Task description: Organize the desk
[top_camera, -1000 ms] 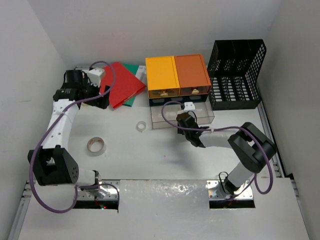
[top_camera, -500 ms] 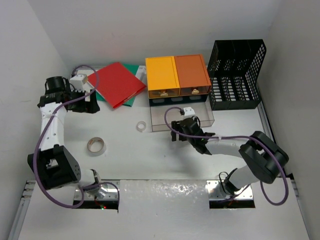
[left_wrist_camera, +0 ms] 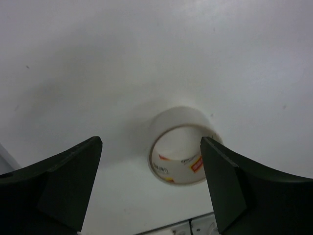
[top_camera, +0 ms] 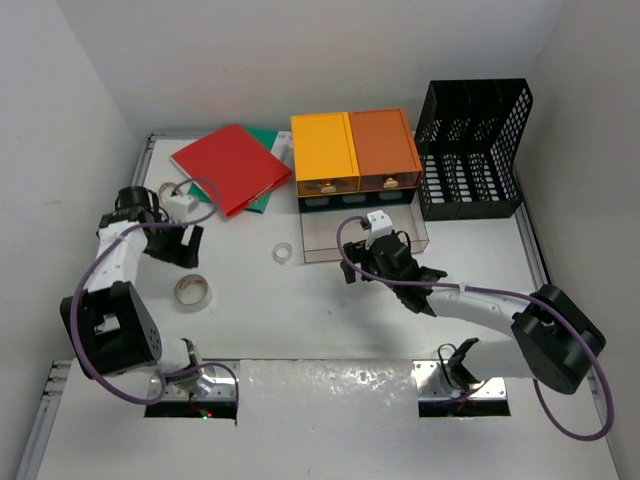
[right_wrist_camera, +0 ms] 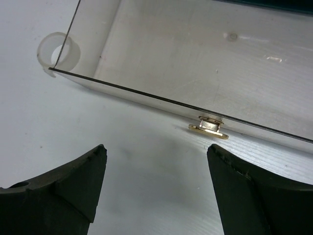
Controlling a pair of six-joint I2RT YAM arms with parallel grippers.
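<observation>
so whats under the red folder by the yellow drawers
A green folder lies under the red folder, with only strips of it peeking out past the red edge. The rest is covered, so I cannot tell whether anything else lies beneath.

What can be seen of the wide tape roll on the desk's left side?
The wide whitish tape roll lies flat on the white desk, hole up, with small red and yellow print inside its core. Nothing touches it. In the left wrist view it shows between the left gripper's dark fingers, which hover open, apart from it.
</observation>
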